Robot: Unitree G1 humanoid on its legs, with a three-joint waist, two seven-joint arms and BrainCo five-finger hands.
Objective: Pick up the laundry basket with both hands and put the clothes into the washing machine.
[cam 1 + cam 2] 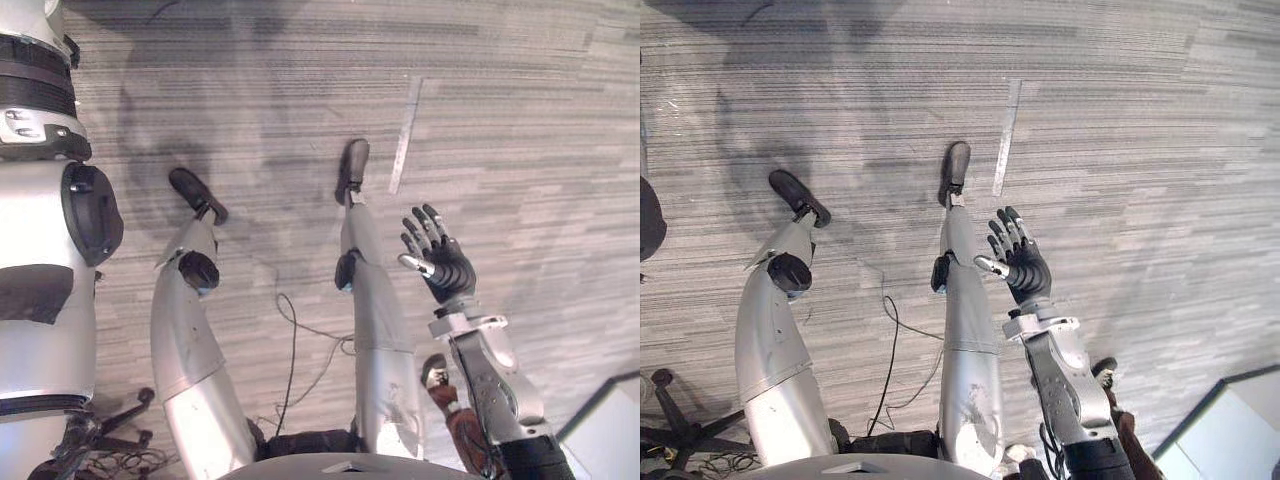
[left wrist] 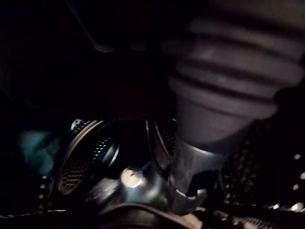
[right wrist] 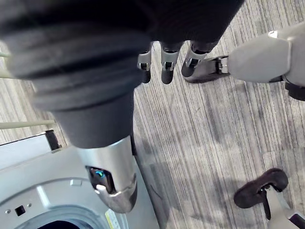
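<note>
My left hand reaches into the dark washing machine drum, whose perforated metal wall curves round it. A teal piece of cloth lies dimly at the drum's side. My right hand hangs open and empty above the floor beside my right leg, fingers straight. In the right wrist view the grey washing machine front stands close by the hand, with the rim of its round opening at the frame's edge.
Grey striped carpet covers the floor, with a pale tape strip ahead. A black chair base sits at my lower left. A white corner with a dark edge shows at the lower right.
</note>
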